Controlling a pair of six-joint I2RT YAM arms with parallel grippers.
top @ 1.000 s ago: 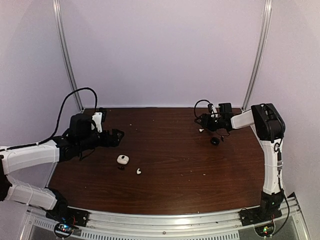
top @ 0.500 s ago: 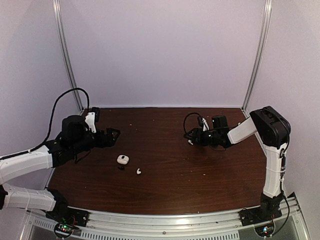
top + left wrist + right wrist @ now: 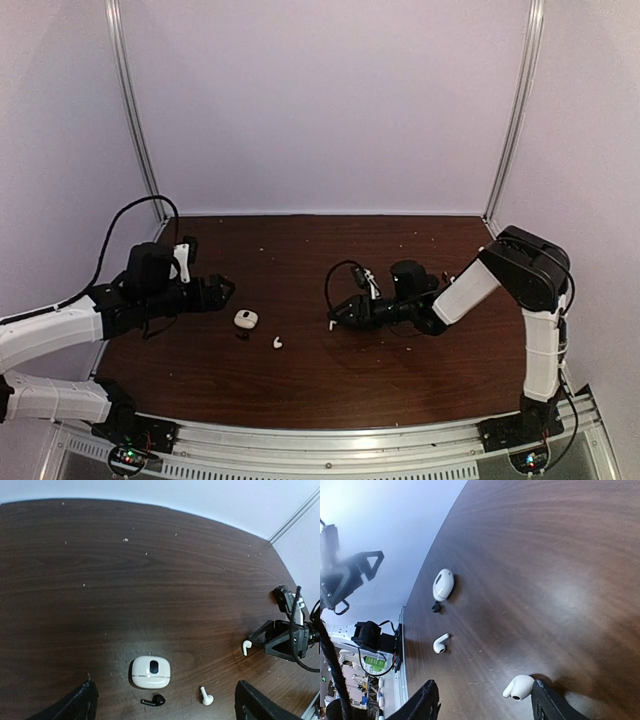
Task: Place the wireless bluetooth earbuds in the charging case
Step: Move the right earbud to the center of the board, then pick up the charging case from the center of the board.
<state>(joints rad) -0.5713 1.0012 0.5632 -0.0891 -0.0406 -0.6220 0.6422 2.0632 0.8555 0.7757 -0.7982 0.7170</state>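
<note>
Two earbuds lie on the bench (image 3: 400,380) just beside the white charging case (image 3: 150,672): the black earbud (image 3: 154,700) lies with its stem sideways, and the loose white earbud (image 3: 206,696) points its stem away from the left end effector (image 3: 224,290), which is spread wide. A third earbud (image 3: 517,687), also white, touches one finger (image 3: 545,707) of the right end effector (image 3: 485,703), whose fingers stand apart, not pinching it.

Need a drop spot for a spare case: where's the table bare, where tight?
Bare: dark wooden table's far strip along back wall; near-right corner. Crowded: white oval charging case, black earbud, white earbud, second white earbud, between left gripper and right gripper.
</note>
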